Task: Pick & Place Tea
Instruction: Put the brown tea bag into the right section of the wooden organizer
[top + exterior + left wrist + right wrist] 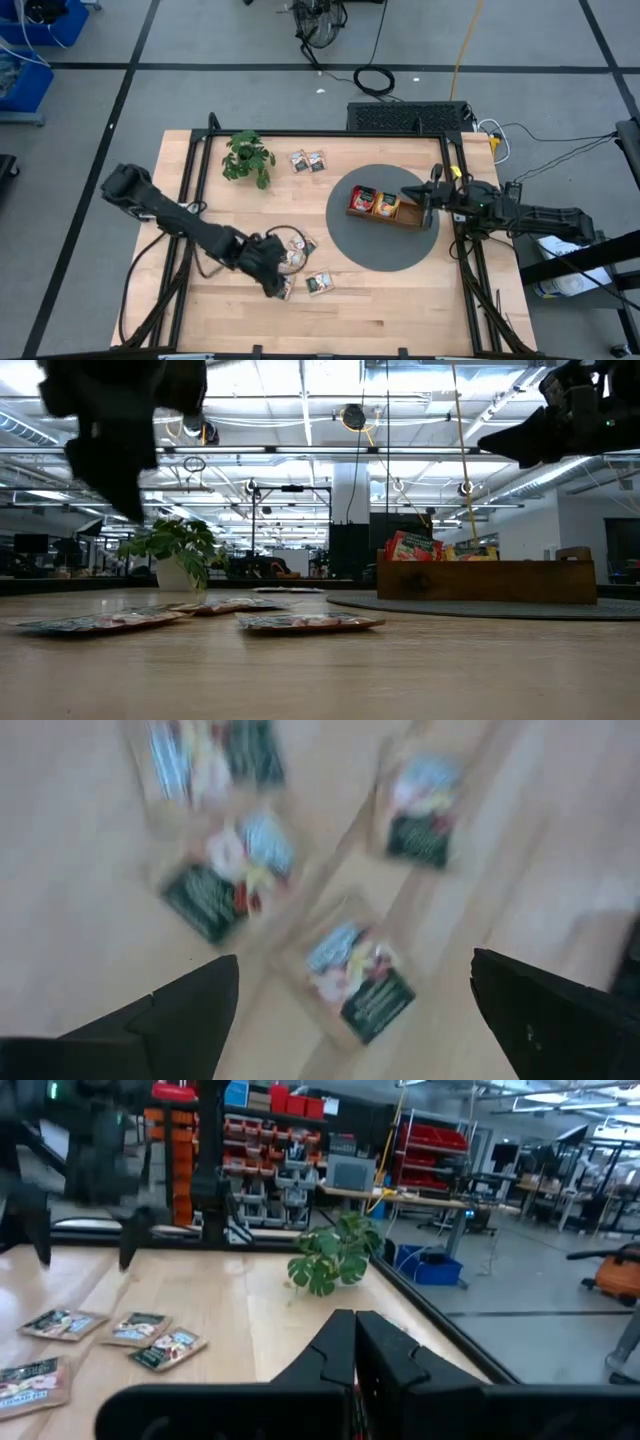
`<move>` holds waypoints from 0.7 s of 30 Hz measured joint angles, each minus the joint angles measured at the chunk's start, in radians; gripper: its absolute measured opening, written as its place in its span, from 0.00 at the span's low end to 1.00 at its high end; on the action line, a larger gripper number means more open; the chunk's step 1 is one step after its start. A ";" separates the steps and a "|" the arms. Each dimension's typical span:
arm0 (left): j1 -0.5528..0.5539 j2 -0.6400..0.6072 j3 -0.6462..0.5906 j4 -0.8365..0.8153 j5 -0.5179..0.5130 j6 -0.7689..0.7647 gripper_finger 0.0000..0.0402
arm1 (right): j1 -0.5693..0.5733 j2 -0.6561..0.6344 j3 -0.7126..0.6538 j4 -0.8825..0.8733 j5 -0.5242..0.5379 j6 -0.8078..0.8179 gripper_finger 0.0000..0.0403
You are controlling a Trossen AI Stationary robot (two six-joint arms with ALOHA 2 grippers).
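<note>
The left gripper [272, 283] is above the near-left part of the wooden table [400, 310], fingers spread wide and holding nothing. In the left wrist view its two dark fingers [190, 1010] frame three or four white-green tea sachets [360, 982] lying flat on the bare wood directly beneath; their printing is motion-blurred and no lettering can be read. The high view places these sachets in a loose cluster [300, 250] around the gripper, with one more sachet [320, 284] just beside it on the right. A further pair of sachets [308, 160] lies toward the far edge, near the small leafy plant [247, 157]. The right gripper [428, 205] is shut with nothing between its fingers; the right wrist view shows the fingers [355, 1350] pressed together. It sits over the right end of the wooden tray [385, 207], which rests on a round grey mat [370, 250]. The tray holds red and orange-yellow sachets [374, 202] standing on edge. The low view alone shows these sachets [412, 546] rising above the tray wall [490, 582], and the flat sachets [305, 623] lying level on the tabletop. No brand or label is legible in any view. The right wrist view alone shows shelving with red bins [430, 1140] beyond the table.
</note>
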 joint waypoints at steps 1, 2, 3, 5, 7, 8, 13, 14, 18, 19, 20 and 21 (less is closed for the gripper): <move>-0.002 0.025 0.000 -0.003 0.023 -0.033 0.98 | 0.000 -0.008 -0.001 0.000 0.000 0.000 0.00; -0.004 0.050 0.000 -0.006 0.055 -0.064 0.98 | 0.000 -0.016 -0.005 0.000 0.000 0.000 0.00; -0.002 0.075 0.001 -0.005 0.088 -0.097 0.98 | 0.000 -0.024 -0.007 -0.001 0.000 0.000 0.00; 0.001 0.126 0.003 -0.004 0.142 -0.159 0.98 | 0.000 -0.031 -0.008 0.000 -0.002 0.000 0.00; 0.009 0.165 0.003 -0.003 0.196 -0.224 0.98 | 0.000 -0.035 -0.009 -0.001 -0.003 0.000 0.00; 0.014 0.184 0.003 -0.003 0.217 -0.253 0.98 | 0.000 -0.035 -0.009 -0.002 -0.003 0.000 0.00; 0.028 0.245 0.008 0.031 0.256 -0.341 0.98 | 0.000 -0.035 -0.009 -0.004 -0.004 0.002 0.00; 0.030 0.252 0.008 0.050 0.258 -0.349 0.98 | 0.000 -0.035 -0.009 -0.006 -0.004 0.003 0.00; 0.037 0.263 0.007 0.148 0.232 -0.401 0.98 | 0.000 -0.035 -0.009 -0.012 -0.004 0.003 0.00; 0.037 0.264 0.007 0.161 0.218 -0.403 0.98 | 0.000 -0.035 -0.009 -0.012 -0.004 0.003 0.00; 0.037 0.266 0.007 0.175 0.202 -0.403 0.98 | 0.000 -0.035 -0.009 -0.015 -0.004 0.003 0.00; 0.038 0.273 0.008 0.179 0.191 -0.404 0.98 | 0.000 -0.035 -0.009 -0.016 -0.004 0.003 0.00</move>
